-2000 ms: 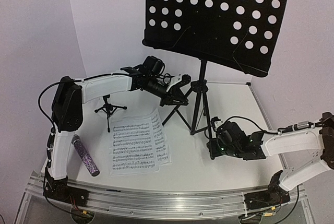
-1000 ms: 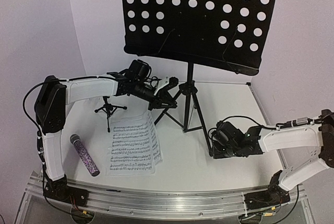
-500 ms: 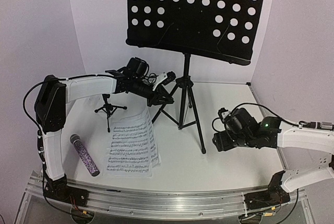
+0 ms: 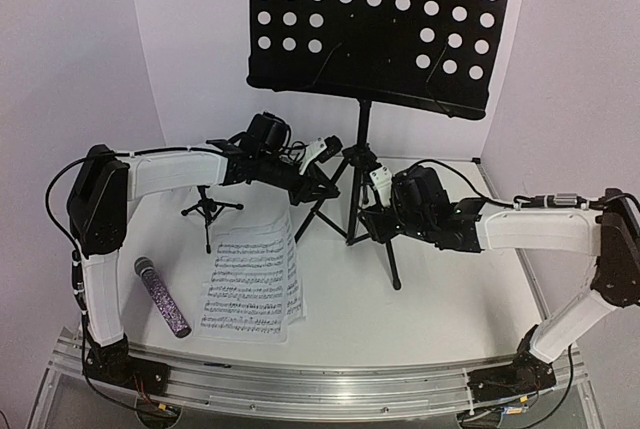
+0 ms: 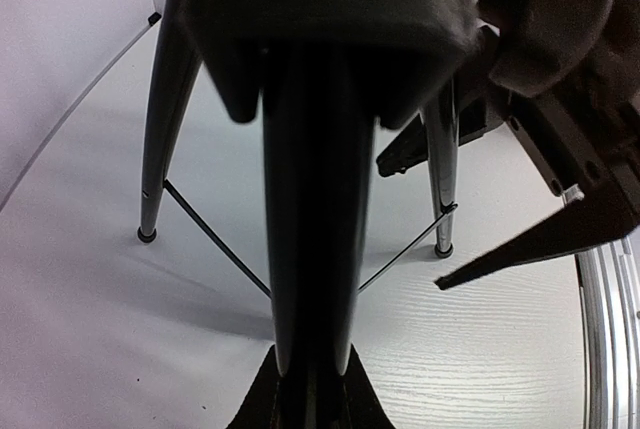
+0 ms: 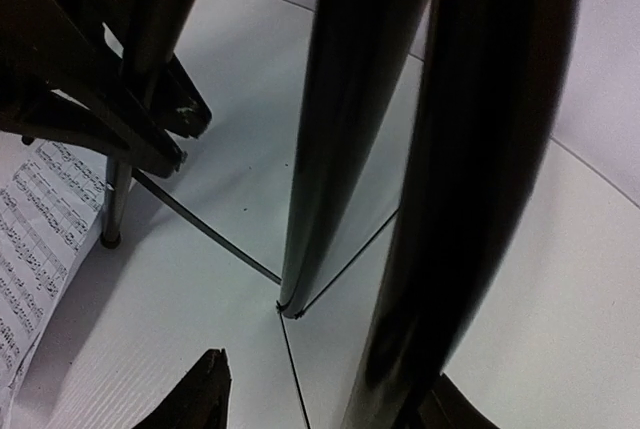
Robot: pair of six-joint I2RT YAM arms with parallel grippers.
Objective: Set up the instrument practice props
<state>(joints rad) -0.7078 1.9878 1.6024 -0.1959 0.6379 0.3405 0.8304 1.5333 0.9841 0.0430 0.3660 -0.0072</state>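
Music stand [image 4: 375, 29], black with tripod legs, stands upright mid-tabletop [image 4: 450, 299], its perforated tray high and tilted. The left pincer [image 4: 318, 187] is pressed tight around one of the stand's black tubes just below the leg hub, on the left side. The right pincer [image 4: 375, 217] comes in from the right, its fingers [image 6: 200, 394] spread with a stand leg between them; whether they touch it is hard to tell. White sheet-music pages [image 4: 252, 284] lie flat just left of the stand's feet. Behind them stands a small black tripod mic stand [image 4: 208, 211]. A purple glitter microphone [image 4: 162, 296] lies near the left arm's base.
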